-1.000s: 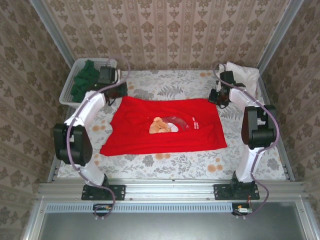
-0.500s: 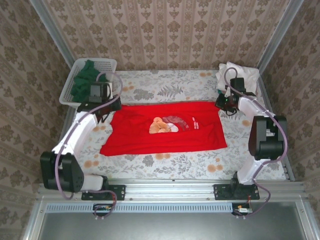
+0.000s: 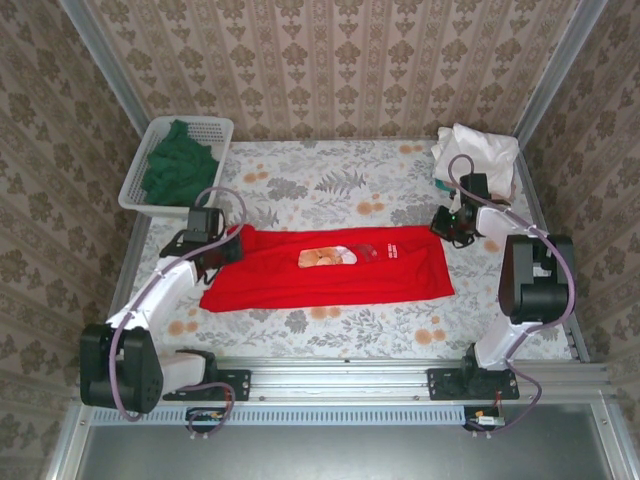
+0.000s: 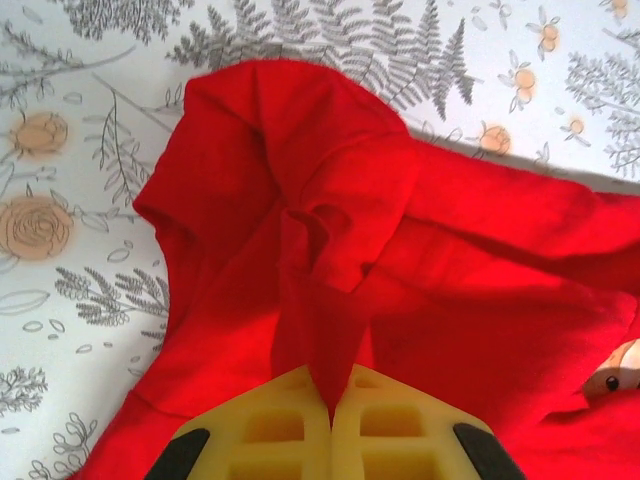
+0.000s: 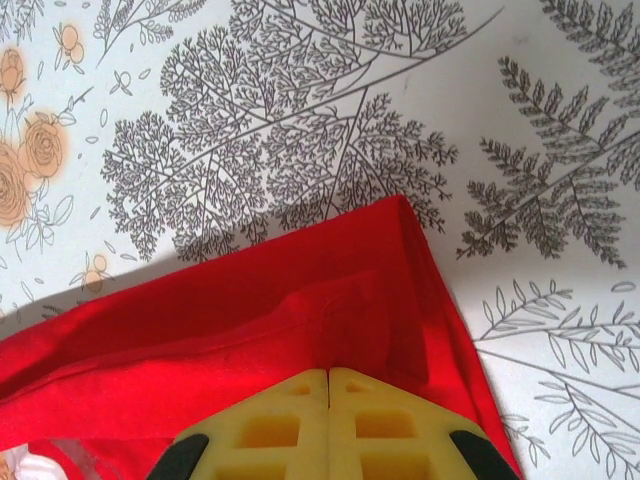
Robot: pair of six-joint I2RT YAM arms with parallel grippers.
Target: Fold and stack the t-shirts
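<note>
The red t-shirt (image 3: pixel 330 275) lies across the middle of the flowered table, its far edge drawn over toward the near side so the bear print (image 3: pixel 328 257) sits close to the fold. My left gripper (image 3: pixel 226 248) is shut on the shirt's far left corner, and a pinch of red cloth (image 4: pixel 330 330) runs up between the yellow fingers (image 4: pixel 270 430) of the left gripper (image 4: pixel 331 398). My right gripper (image 3: pixel 441 226) is shut on the far right corner; the red cloth (image 5: pixel 250 320) bunches at the tips of the right gripper (image 5: pixel 328 374). A dark green t-shirt (image 3: pixel 175 168) lies in the basket.
The white mesh basket (image 3: pixel 135 188) stands at the far left corner. A pile of folded white and pastel shirts (image 3: pixel 480 150) sits at the far right corner. Metal frame rails run along both sides and the near edge (image 3: pixel 340 375).
Both grippers have pulled the red shirt's far edge toward the near side, narrowing the shirt into a band. Both arms have drawn back and lower; part of the print is covered.
</note>
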